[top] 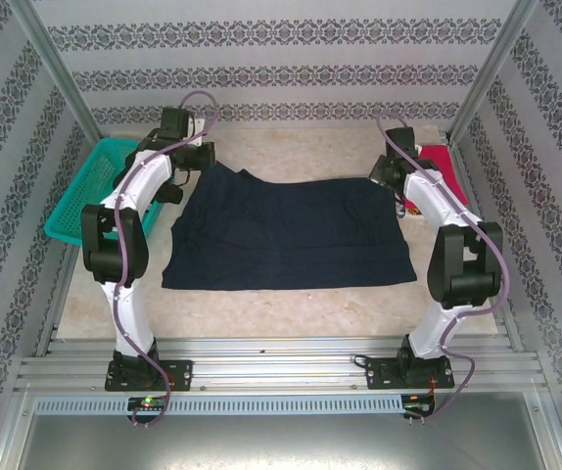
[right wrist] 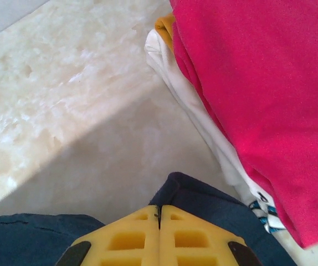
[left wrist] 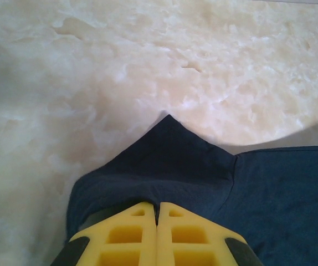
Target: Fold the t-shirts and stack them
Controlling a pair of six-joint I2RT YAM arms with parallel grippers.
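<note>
Pinching the far corners of the navy t-shirt (top: 291, 230), the left gripper (left wrist: 157, 213) and right gripper (right wrist: 159, 213) hold cloth that looks soft and floppy.

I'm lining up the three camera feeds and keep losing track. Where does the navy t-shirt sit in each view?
Top external: the navy t-shirt lies spread flat mid-table, between the arms.
Left wrist: lower centre and right, its pointed corner tucked at the left claw.
Right wrist: along the bottom edge, bunched at the right claw.
Shared landmark: the pale marbled table beneath it.
</note>
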